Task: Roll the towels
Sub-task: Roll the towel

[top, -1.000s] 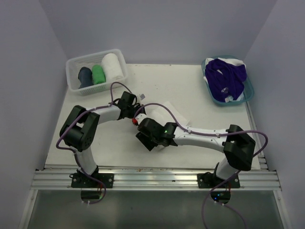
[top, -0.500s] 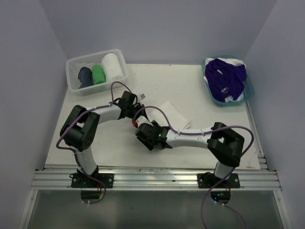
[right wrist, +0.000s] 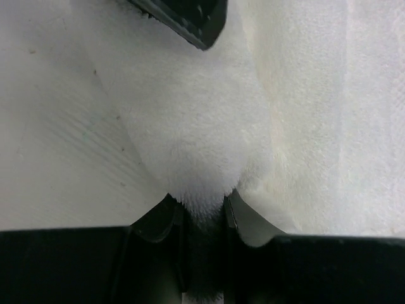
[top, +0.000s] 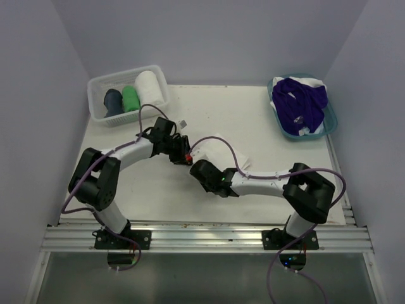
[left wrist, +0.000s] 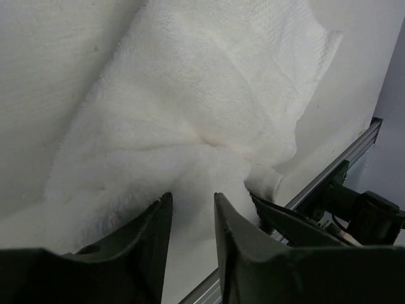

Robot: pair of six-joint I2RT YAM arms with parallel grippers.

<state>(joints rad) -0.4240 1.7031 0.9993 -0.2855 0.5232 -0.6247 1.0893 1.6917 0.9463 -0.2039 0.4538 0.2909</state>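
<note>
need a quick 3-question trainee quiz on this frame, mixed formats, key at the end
1. True or false: the basket holds three rolled towels.
2. The towel lying on top in the blue tub is: A green, B purple, C navy.
3. What is the right end effector pinching?
Key: 1 true; 2 B; 3 the white towel on the table.

The table (top: 158,196) is being lit softly and evenly from above, and only faint shadows are being cast on it. In the wrist views the white towel (left wrist: 209,95) is being rendered dim and greyish, while the near fingers (right wrist: 152,225) are being rendered dark and blurred.
</note>
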